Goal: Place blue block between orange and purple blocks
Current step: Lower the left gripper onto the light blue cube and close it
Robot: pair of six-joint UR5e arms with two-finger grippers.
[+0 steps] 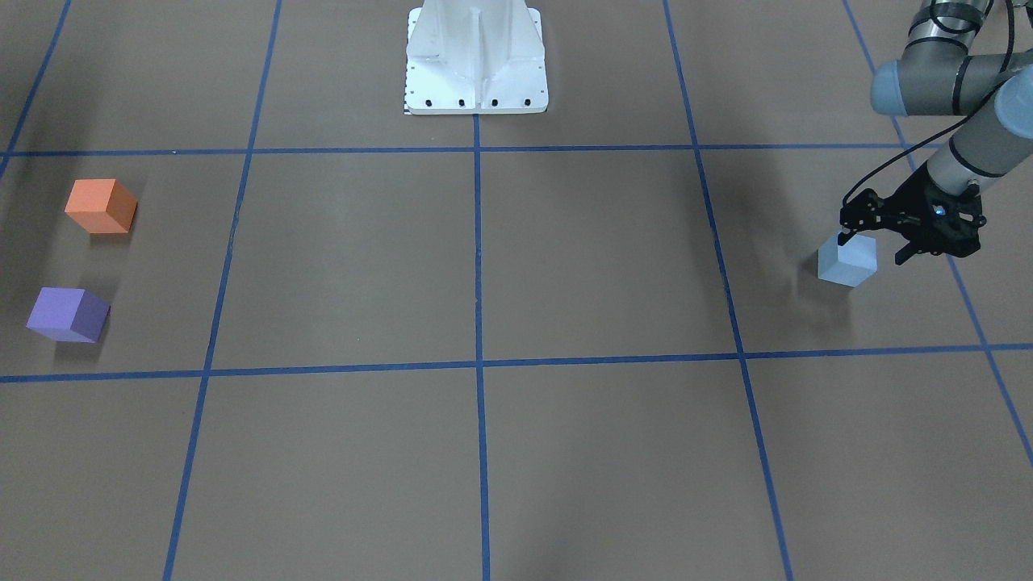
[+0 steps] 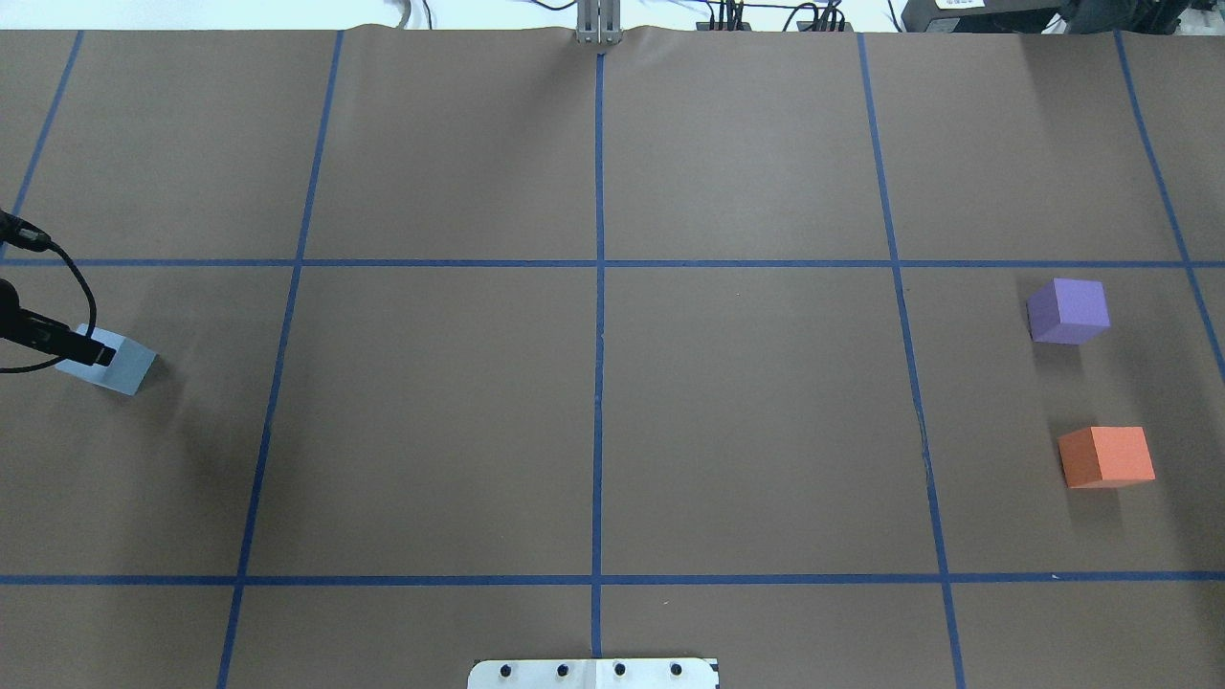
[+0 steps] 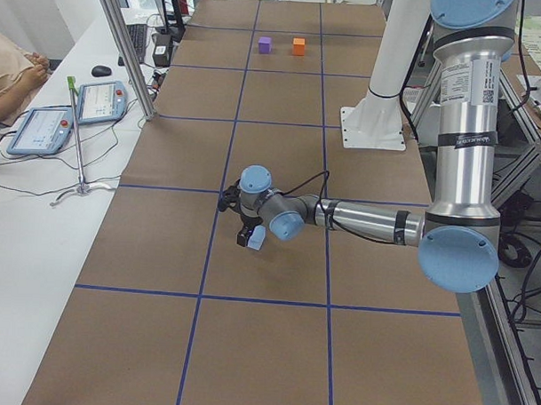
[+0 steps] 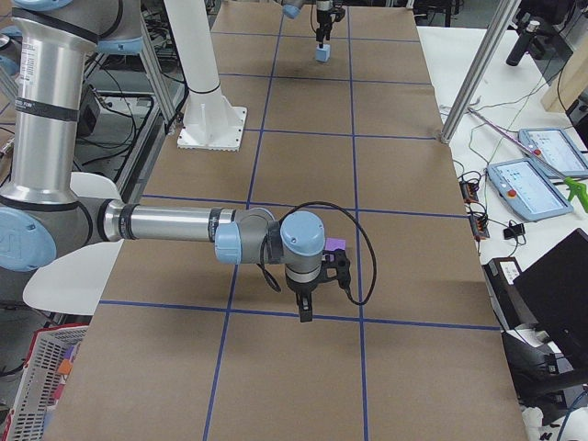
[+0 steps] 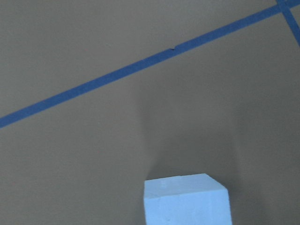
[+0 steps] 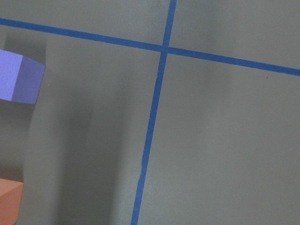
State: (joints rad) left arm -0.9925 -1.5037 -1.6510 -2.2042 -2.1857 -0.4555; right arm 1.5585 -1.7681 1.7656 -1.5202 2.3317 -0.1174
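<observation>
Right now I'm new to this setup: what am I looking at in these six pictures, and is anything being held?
This is a robot with two arms at a brown table marked with blue tape. Two cameras look down from behind and in front of it, two from the table's ends, and one rides each wrist. The left arm has its fingers at a blue block; they are open and do not grip it. Across the table lie an orange block and a purple block, apart. The right arm hangs above the table near them.
</observation>
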